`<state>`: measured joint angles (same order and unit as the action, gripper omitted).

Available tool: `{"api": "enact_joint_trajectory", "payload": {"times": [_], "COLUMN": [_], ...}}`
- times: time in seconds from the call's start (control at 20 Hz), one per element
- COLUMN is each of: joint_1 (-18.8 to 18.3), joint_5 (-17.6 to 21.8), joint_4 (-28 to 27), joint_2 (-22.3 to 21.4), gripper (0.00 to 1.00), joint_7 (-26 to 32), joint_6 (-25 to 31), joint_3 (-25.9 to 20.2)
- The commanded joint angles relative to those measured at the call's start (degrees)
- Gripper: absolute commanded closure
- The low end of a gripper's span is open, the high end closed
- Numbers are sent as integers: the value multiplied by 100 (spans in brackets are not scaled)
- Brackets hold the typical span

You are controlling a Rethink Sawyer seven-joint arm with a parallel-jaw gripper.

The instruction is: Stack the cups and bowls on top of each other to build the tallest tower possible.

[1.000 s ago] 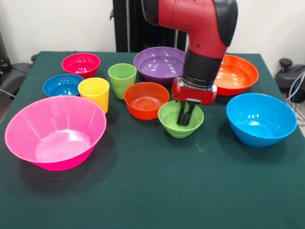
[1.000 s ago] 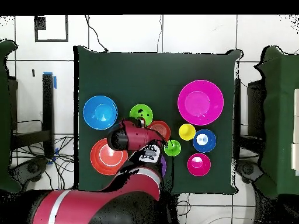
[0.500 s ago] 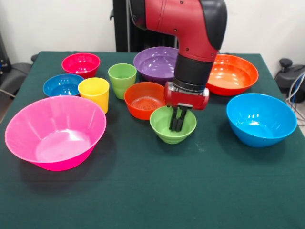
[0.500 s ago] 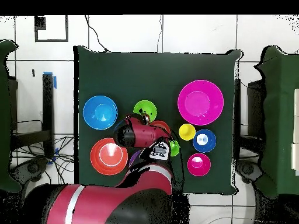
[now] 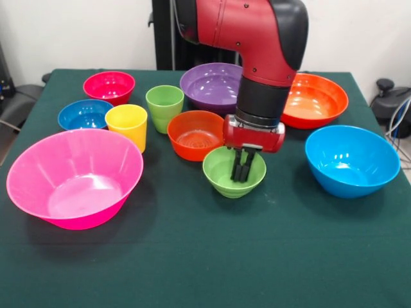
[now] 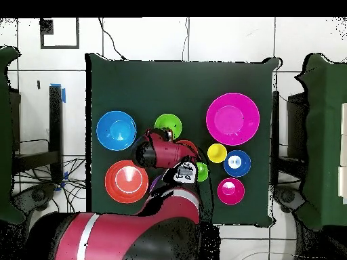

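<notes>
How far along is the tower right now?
Nothing is stacked yet: every bowl and both cups sit apart on the table. In hand: the pincer reaches into the small green bowl, which sits beside the orange-red bowl; whether it grips the wall is unclear. Left: the whole tower, including the yellow cup and green cup.

Glossy smooth plastic seen on large pink bowl [image 5: 74, 176], light blue bowl [image 5: 352, 160], small green bowl [image 5: 225, 173] and yellow cup [image 5: 127, 125]. Table [image 5: 205, 256] covered in matt dark green cloth. Arm shell [image 5: 257, 29] glossy red and black.
</notes>
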<state>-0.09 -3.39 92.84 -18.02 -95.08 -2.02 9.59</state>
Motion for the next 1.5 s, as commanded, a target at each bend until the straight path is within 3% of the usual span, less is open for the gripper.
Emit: {"api": "enact_joint_trajectory", "payload": {"times": [0.05, 1.5], "joint_1": [30, -56], "joint_5": [-50, -109], "joint_4": [-528, -633], "joint_2": [233, 187], "gripper": [100, 100], "joint_7": [-694, -799], "joint_6": [364, 415], "joint_3": [-692, -1094]}}
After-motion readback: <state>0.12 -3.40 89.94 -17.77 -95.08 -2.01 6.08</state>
